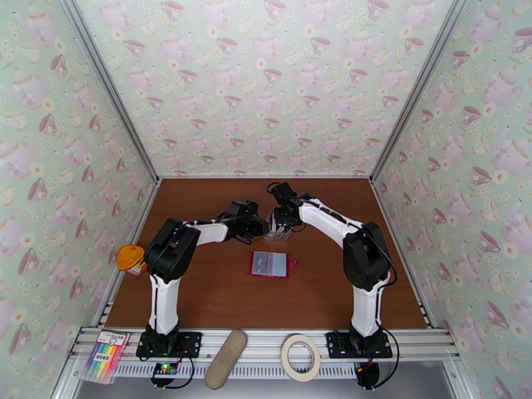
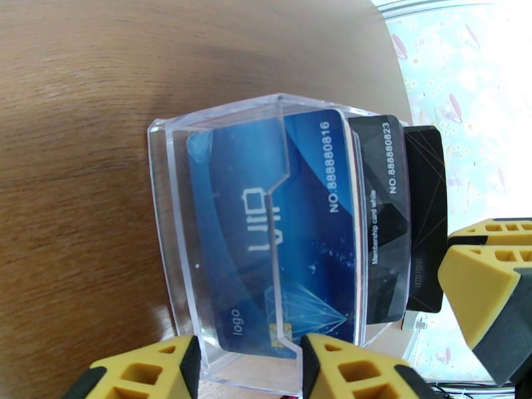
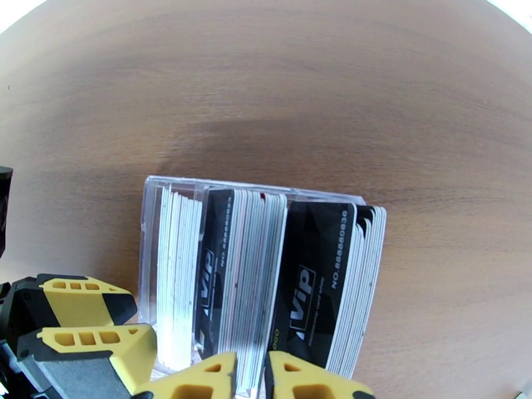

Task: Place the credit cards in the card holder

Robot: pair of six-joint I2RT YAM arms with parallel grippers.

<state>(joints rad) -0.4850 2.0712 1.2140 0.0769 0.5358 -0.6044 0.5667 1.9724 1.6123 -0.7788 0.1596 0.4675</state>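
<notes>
Item: brown table (image 1: 199, 287), walled in teacup-print paper. At its centre lies the red wallet (image 1: 269, 264), opened flat, with a small tab at its 3 o'clock edge, apart from both arms. Just beyond it at 12 o'clock stands a clear stand (image 1: 280, 233) with both arms meeting over it. The credit cards (image 3: 266, 274) sit upright in this stand in three packed rows: pale ones at 9 o'clock, then two black-fronted stacks marked VIP. From the left wrist the stand (image 2: 219, 227) shows a blue card at the front with black cards behind it. Left gripper (image 1: 261, 227) comes in from 9 o'clock; close up, the left gripper (image 2: 249, 347) has its yellow fingers part-spread with the end of the stand between them, though I cannot tell whether they press on it. Right gripper (image 1: 276, 219) comes in from 3 o'clock; close up, the right gripper (image 3: 251, 364) has its jaws drawn nearly together on the edges of a few cards of the middle stack. On the table: an orange-lidded cup (image 1: 131, 258) at the 9 o'clock edge, and off the table along the 6 o'clock rail a pack of markers (image 1: 106, 354), a beige pad (image 1: 226, 359) and a roll of tape (image 1: 300, 357).
</notes>
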